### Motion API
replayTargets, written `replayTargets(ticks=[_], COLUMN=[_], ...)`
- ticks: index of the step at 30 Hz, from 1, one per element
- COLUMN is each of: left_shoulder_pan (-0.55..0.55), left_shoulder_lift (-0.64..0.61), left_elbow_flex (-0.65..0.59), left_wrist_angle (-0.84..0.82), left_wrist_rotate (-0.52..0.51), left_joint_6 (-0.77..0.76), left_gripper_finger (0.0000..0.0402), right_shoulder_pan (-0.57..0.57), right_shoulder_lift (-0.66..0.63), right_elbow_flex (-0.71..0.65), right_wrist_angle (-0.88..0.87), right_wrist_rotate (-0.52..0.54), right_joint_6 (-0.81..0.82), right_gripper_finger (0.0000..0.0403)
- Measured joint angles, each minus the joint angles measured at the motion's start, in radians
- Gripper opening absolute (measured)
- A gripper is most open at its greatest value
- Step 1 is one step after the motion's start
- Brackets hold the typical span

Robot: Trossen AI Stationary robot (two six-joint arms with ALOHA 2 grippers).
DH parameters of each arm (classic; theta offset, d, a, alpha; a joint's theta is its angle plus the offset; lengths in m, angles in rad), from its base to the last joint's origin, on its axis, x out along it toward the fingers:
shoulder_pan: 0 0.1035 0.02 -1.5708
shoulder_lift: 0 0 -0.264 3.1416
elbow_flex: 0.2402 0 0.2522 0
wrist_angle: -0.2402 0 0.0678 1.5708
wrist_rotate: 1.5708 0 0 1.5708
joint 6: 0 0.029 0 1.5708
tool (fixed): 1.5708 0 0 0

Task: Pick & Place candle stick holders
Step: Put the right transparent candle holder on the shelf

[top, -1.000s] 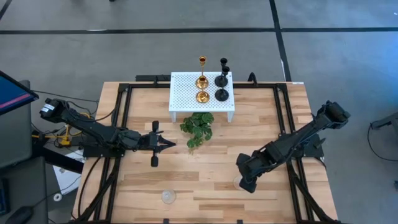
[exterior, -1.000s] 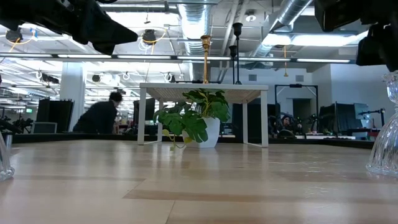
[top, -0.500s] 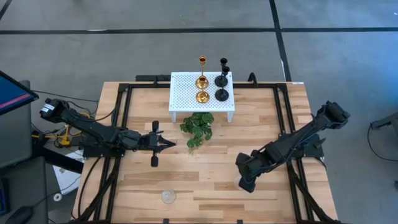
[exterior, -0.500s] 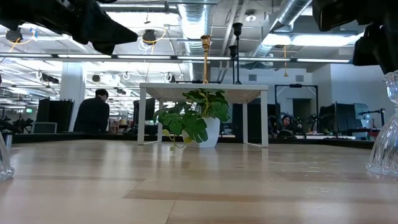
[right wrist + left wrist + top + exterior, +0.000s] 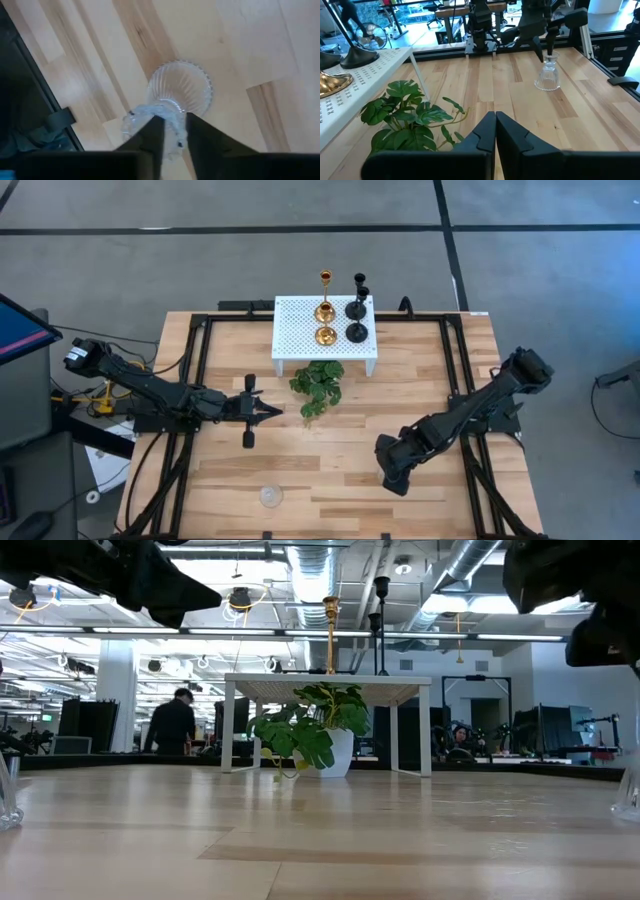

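A clear glass candle stick holder (image 5: pixel 547 80) stands on its round base (image 5: pixel 187 87) on the table's right half. My right gripper (image 5: pixel 174 122) points down onto its top and hides it in the high view (image 5: pixel 390 477). A second clear holder (image 5: pixel 270 496) stands near the front edge. Two gold holders (image 5: pixel 325 312) and two black ones (image 5: pixel 357 308) stand on the white perforated stand (image 5: pixel 300 345) at the back. My left gripper (image 5: pixel 275 411) hangs shut and level, left of the plant. My right gripper is closing on the rim of the holder's upper cup (image 5: pixel 172 114), one finger inside the cup and one outside. The fingers come from above, pointing steeply down. The holder stands upright with its base on the table.
A green leafy plant (image 5: pixel 318 385) in a white pot stands in front of the stand, mid-table. Black frame rails (image 5: pixel 455 380) run along both sides of the table. A person (image 5: pixel 175 725) moves in the room beyond.
My right gripper has gone down onto the top of the clear holder. In the low view the holder now shows farther to the right, mostly cut off by the picture's edge. My left arm has kept still.
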Motion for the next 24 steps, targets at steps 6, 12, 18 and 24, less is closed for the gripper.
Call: replayTargets(ticks=[6,12,18,24], left_shoulder_pan=[0.000,0.000,0.008,0.008], left_shoulder_lift=[0.000,0.000,0.000,0.001], left_elbow_flex=[0.000,0.000,0.002,0.044], left_wrist_angle=[0.000,0.020,0.023,0.005], left_wrist_rotate=[0.000,0.000,-0.002,-0.035], left_joint_6=[0.000,-0.013,-0.075,-0.076], left_gripper_finger=[0.0011,0.0011,0.0011,0.0009], right_shoulder_pan=[-0.002,-0.024,-0.084,-0.157], right_shoulder_lift=[-0.046,-0.080,-0.082,-0.082], right_elbow_flex=[-0.003,-0.003,-0.003,0.000], right_wrist_angle=[-0.013,-0.009,-0.005,0.059], right_wrist_rotate=[0.019,0.059,0.074,0.084], right_joint_6=[-0.009,-0.076,-0.197,-0.360], right_gripper_finger=[0.0021,0.0013,0.0013,0.0013])
